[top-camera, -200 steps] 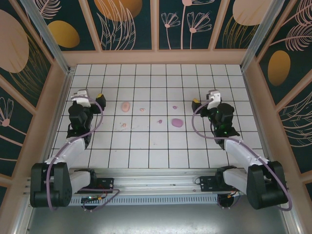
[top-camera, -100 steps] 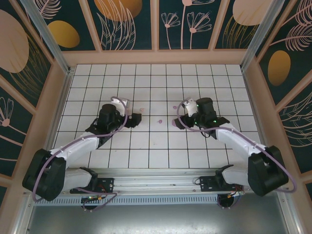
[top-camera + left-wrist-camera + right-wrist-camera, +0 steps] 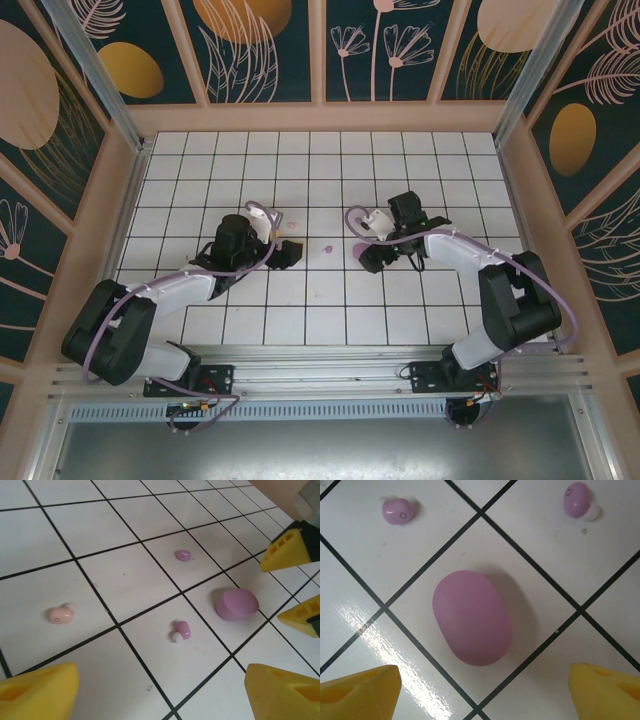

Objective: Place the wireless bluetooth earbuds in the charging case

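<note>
Your left gripper (image 3: pixel 291 256) sits low over the table (image 3: pixel 320 150), left of centre. Its jaws are spread wide with nothing between them. In its wrist view, a pink bud (image 3: pixel 61 614) lies on a tile ahead to the left. Further right, a purple bud (image 3: pixel 181 629) lies near a grout line, its white tip toward the camera. A second purple bud (image 3: pixel 183 555) lies a tile beyond. Right of these, the purple case (image 3: pixel 237 604) rests closed, with all three buds loose on the tiles apart from it. Your right gripper (image 3: pixel 368 256) hangs just over that case, jaws wide and gripping nothing. Its yellow fingertips (image 3: pixel 360 690) stand clear of the case on either side.
</note>
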{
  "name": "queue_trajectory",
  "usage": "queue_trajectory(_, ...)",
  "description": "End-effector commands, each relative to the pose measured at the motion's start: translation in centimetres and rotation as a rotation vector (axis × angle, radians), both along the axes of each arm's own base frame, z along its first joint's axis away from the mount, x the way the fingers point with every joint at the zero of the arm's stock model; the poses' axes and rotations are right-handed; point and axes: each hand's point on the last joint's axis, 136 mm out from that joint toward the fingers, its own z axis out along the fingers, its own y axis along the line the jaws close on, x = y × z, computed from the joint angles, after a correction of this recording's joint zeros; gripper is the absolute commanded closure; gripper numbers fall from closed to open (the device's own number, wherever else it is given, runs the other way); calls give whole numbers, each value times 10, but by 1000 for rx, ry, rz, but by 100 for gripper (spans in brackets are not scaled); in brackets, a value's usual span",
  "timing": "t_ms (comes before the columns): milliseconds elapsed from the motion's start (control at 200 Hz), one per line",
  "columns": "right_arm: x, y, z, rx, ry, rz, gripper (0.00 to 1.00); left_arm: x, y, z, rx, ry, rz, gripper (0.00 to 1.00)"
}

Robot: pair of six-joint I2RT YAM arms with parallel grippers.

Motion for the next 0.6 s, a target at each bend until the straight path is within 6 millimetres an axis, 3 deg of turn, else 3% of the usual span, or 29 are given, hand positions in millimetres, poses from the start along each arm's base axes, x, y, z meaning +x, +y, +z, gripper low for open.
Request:
queue_trajectory(0,-1,3,-3,-1,24,38,12,3,-15,33,-74,-114,-70,14)
queue_trajectory(160,0,1,-15,-22,38,35,10,4,-18,40,-72,-145,-83,14)
queue_trajectory(325,4,1,-25,-40,52,30,2,5,-14,36,-67,-145,-62,14)
queue_trajectory(596,13,5,-33,-88,18,50,4,3,-7,28,-46,-128,-33,15)
